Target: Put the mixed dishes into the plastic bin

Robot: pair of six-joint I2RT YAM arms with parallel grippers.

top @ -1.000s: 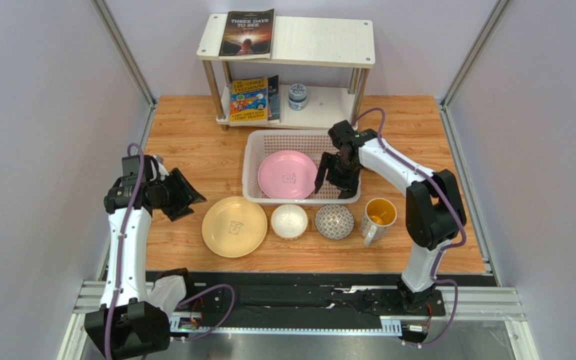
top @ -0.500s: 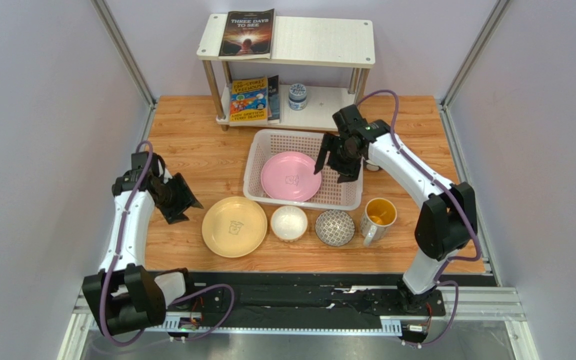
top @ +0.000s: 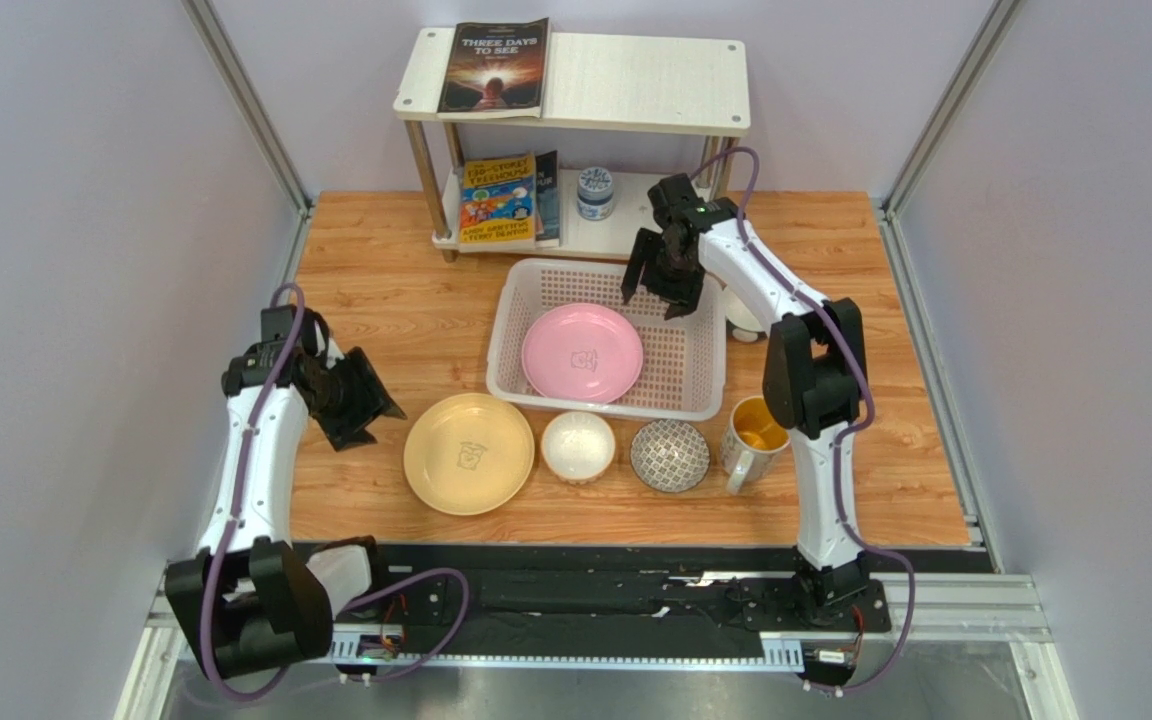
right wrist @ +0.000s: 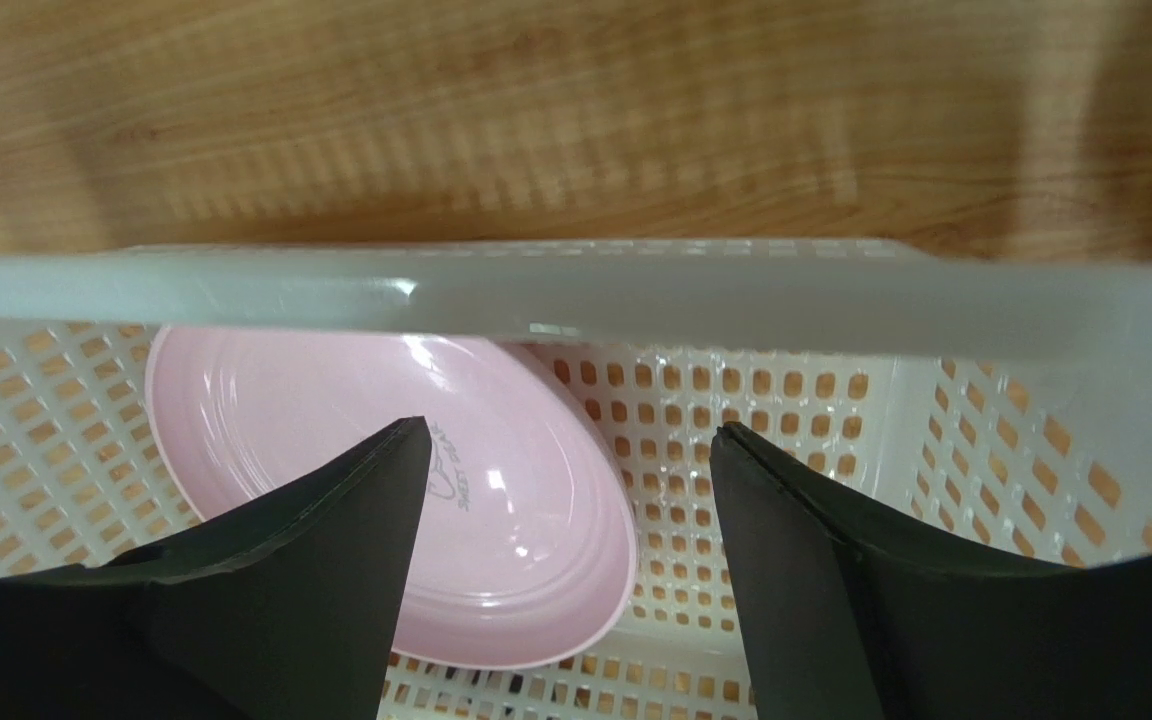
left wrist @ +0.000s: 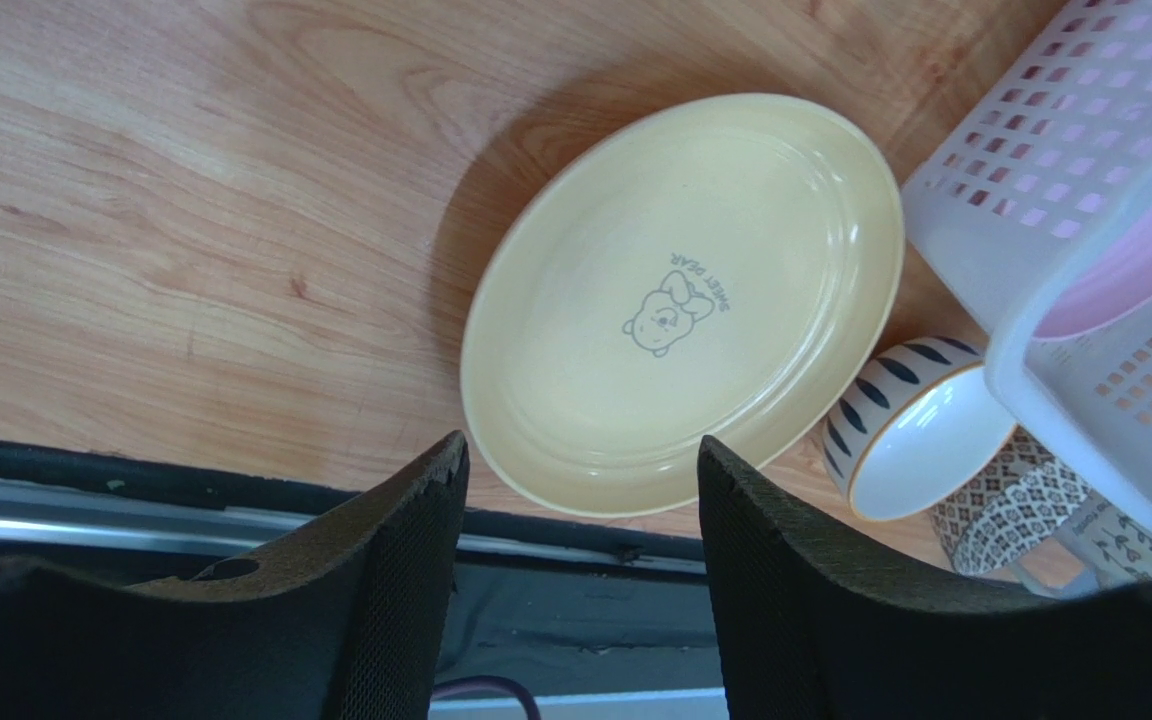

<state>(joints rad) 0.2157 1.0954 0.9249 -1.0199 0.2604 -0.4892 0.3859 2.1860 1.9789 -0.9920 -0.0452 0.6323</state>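
The pink plate (top: 582, 353) lies flat in the whitish mesh bin (top: 506, 333). My right gripper (top: 663, 288) is open and empty, above the bin's far right part. In the right wrist view (right wrist: 567, 443) it looks over the bin's rim (right wrist: 567, 285) at the pink plate (right wrist: 387, 465). In front of the bin stand the pale yellow plate (top: 468, 452), a white bowl (top: 578, 444), the grey patterned bowl (top: 669, 453) and the yellow-lined mug (top: 757, 431). My left gripper (top: 357, 398) is open and empty, just left of the yellow plate (left wrist: 680, 300).
A white two-tier shelf (top: 642, 83) stands behind the bin, holding books and a small blue-and-white jar (top: 594, 192). Grey walls close in both sides. A black rail (top: 582, 593) runs along the near edge.
My right gripper has drawn back from beside the pink plate to the bin's far right edge, still open. My left arm shifted slightly, then held still.
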